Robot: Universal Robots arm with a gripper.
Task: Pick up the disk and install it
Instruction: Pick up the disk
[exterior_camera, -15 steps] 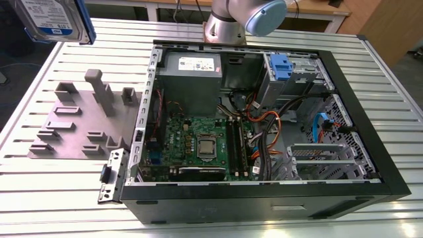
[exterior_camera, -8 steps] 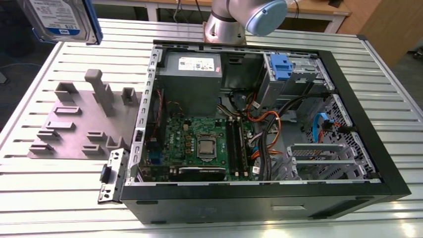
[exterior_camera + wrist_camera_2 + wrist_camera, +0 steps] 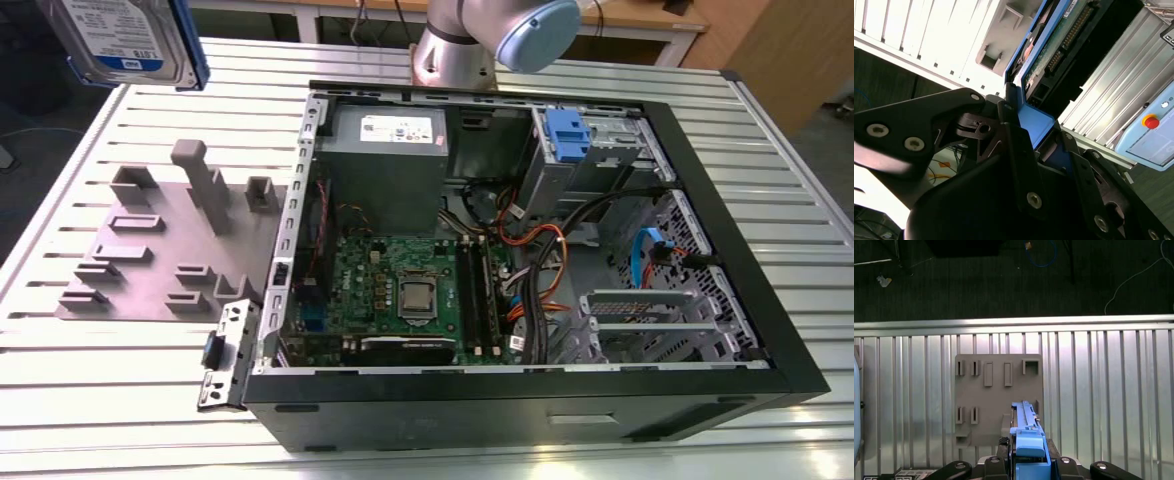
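One disk [image 3: 124, 38] is seen in the exterior view, raised high at the exterior view's left with its label facing the camera. Its connector edge and green board are revealed in the second wrist view, where the gripper [image 3: 1037, 124] is shown with its fingers [image 3: 1016, 150] clamped on the disk's blue carrier. In the first wrist view, the disk is placed above one grey fixture plate [image 3: 134, 275], which is laid on the slatted table [image 3: 134, 400] beside one open computer case [image 3: 534, 392].

Probably a robotics lab or test workshop: a ribbed aluminium worktop [image 3: 120, 400] carries an opened computer case [image 3: 534, 415] and a grey fixture plate [image 3: 147, 270], a robot arm [image 3: 447, 60] stands at its edge, and what looks like a control pendant [image 3: 1149, 135] lies nearby.
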